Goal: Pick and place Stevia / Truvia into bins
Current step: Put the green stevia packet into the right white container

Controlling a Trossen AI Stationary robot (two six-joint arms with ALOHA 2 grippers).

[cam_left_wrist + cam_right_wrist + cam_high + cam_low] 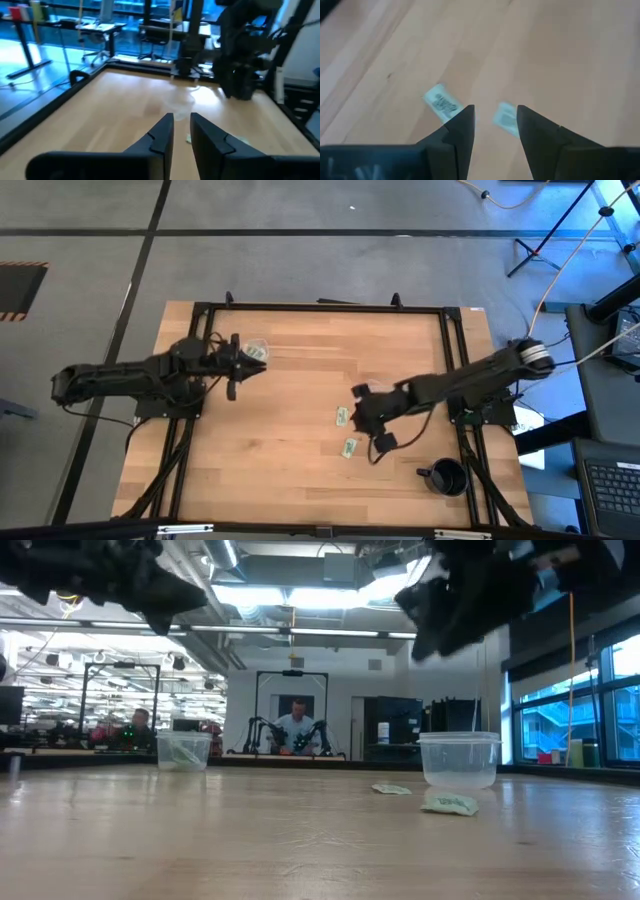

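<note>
Two green and white Stevia packets [341, 416] [349, 447] lie flat on the wooden table; the low view shows them too [391, 789] [449, 804]. My right gripper [495, 117] hangs open above them, touching nothing, with one packet [441, 102] beside its finger and the other [506, 117] under the gap. One clear cup [255, 350] with packets inside stands at the far left. My left gripper [235, 367] is beside it, raised, its fingers [167, 127] a narrow gap apart and empty. A second clear cup [460, 758] stands near the packets; my right arm hides it in the high view.
A black mug [447, 477] with a handle stands near the table's front right corner. A black frame [320, 307] runs round the table's edges. People sit at desks in the room beyond the table [297, 725].
</note>
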